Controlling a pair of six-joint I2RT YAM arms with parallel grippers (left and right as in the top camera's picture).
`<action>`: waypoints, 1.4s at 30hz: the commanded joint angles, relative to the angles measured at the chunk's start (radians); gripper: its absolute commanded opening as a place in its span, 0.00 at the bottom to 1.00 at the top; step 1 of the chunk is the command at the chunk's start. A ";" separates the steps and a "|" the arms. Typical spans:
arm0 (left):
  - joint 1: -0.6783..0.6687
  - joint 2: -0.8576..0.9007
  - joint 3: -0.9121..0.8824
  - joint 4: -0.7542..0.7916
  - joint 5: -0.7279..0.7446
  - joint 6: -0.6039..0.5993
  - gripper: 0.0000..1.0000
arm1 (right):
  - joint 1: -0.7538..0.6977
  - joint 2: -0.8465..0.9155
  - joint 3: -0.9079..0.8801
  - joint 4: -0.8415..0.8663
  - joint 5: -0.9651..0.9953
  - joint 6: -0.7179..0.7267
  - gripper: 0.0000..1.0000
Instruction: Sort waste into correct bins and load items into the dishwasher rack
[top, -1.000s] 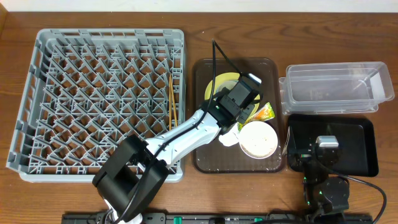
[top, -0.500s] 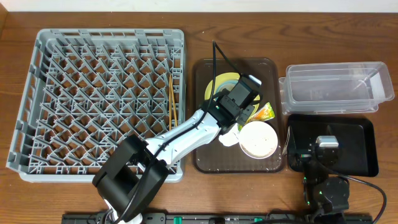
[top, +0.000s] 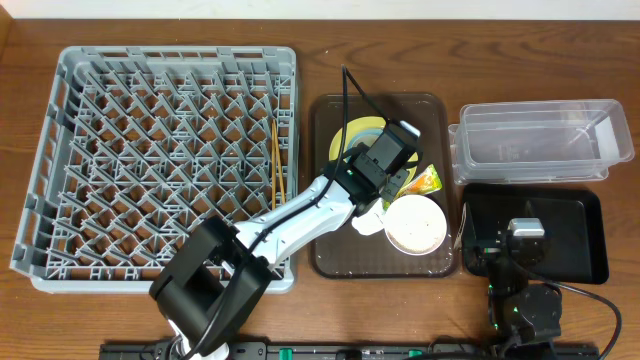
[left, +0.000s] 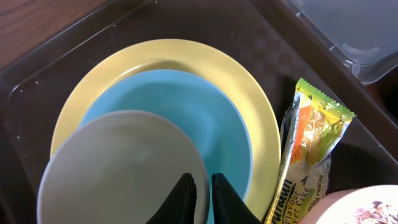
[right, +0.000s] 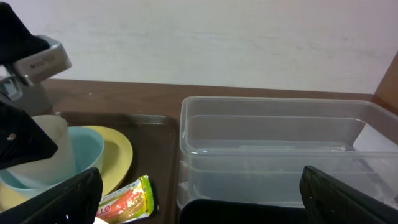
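My left gripper (left: 202, 179) is part open astride the rim of the small white cup (left: 118, 168). The cup stands in the light blue bowl (left: 205, 112) on the yellow plate (left: 255, 93). The snack wrapper (left: 308, 149) lies right of the plate, and in the overhead view (top: 428, 180). The white bowl (top: 415, 222) with food crumbs sits in front of it. Two chopsticks (top: 277, 160) lie in the grey dishwasher rack (top: 165, 160). My right gripper (right: 199, 199) is open and empty over the black tray (top: 580, 240), facing the clear tub (right: 273, 149). The tissue lies just left of the white bowl.
The plate, bowls and wrapper all sit on a brown serving tray (top: 330, 255) between the rack and the bins. The clear tub (top: 540, 140) stands behind the black tray at the right. My left arm (top: 290, 215) reaches across the rack's front right corner.
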 joint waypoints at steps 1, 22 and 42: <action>0.002 0.047 -0.004 0.001 0.004 -0.005 0.13 | -0.007 0.000 -0.002 -0.004 0.000 -0.004 0.99; 0.002 -0.008 -0.002 0.017 -0.088 -0.005 0.25 | -0.007 0.000 -0.002 -0.004 0.000 -0.004 0.99; 0.002 -0.053 -0.002 -0.001 -0.084 -0.006 0.32 | -0.007 0.000 -0.002 -0.004 0.000 -0.004 0.99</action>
